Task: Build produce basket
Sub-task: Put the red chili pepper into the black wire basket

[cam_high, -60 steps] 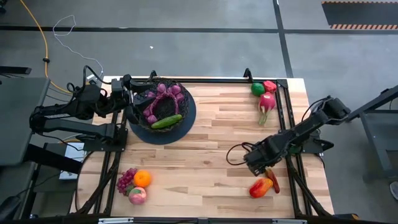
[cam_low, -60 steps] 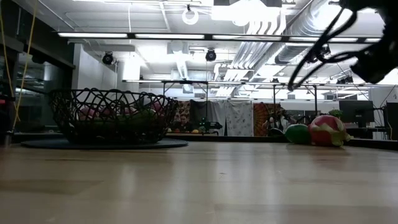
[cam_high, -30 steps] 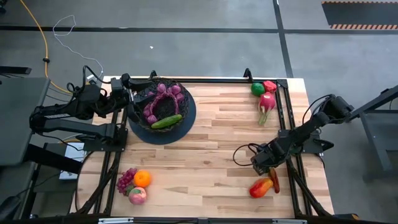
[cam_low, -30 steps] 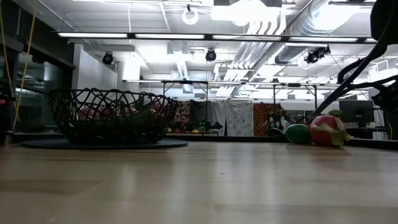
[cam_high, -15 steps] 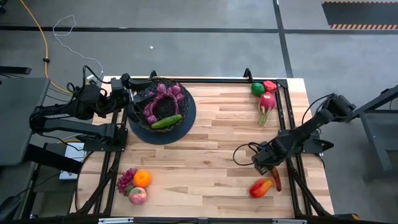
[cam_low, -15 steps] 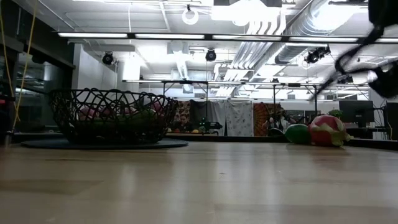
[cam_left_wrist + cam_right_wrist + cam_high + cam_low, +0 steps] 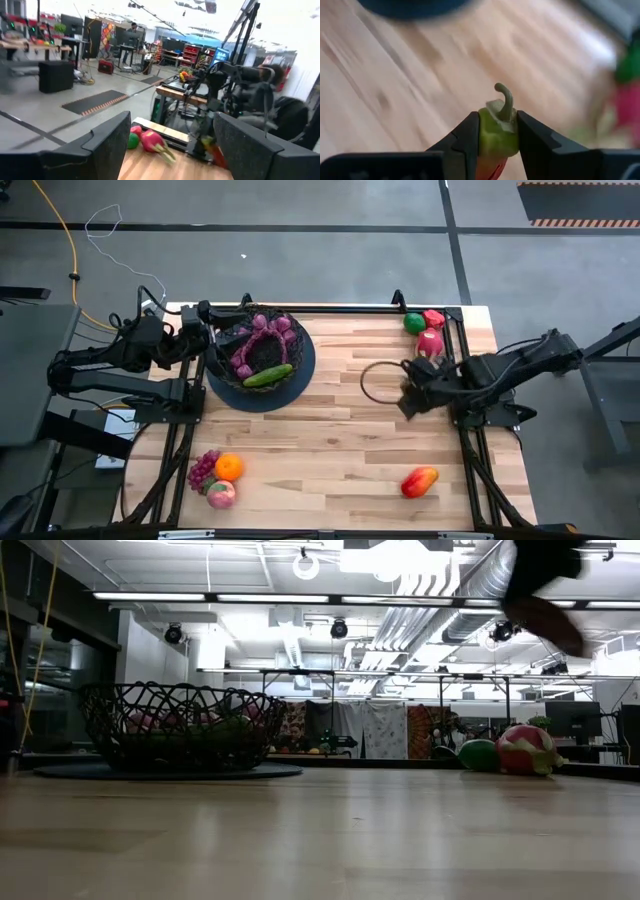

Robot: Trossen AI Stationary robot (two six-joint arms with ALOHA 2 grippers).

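The basket (image 7: 262, 352), a black wire bowl on a dark round base, stands at the far left with a string of purple bulbs (image 7: 262, 330) and a green cucumber (image 7: 267, 375) in it. My left gripper (image 7: 205, 340) waits open and level at the basket's left rim. My right gripper (image 7: 408, 402) hangs above the table's right half, shut on a long red pepper (image 7: 497, 137) with a green top. The pepper shows dark and blurred high in the low view (image 7: 545, 625). More produce lies on the table. My right gripper pinches the pepper's green stem end (image 7: 495, 131) between its two fingers (image 7: 470, 132), which slant downward. The curled stem (image 7: 506, 100) sticks out past the fingertips and the red body runs back between them. The pepper is lifted clear of the table.
A red-orange mango (image 7: 420, 480) lies near right. A green pepper (image 7: 414, 323), a red pepper (image 7: 433, 318) and a pink radish (image 7: 430, 342) sit far right. Grapes (image 7: 203, 470), an orange (image 7: 229, 467) and a peach (image 7: 221, 494) lie near left. The table's middle is bare wood (image 7: 330, 440).
My right gripper has risen from beside the mango and swung toward the table's far edge and middle, turning as it went. The long red pepper, which lay on the table next to the mango, has gone up with it and hangs clear.
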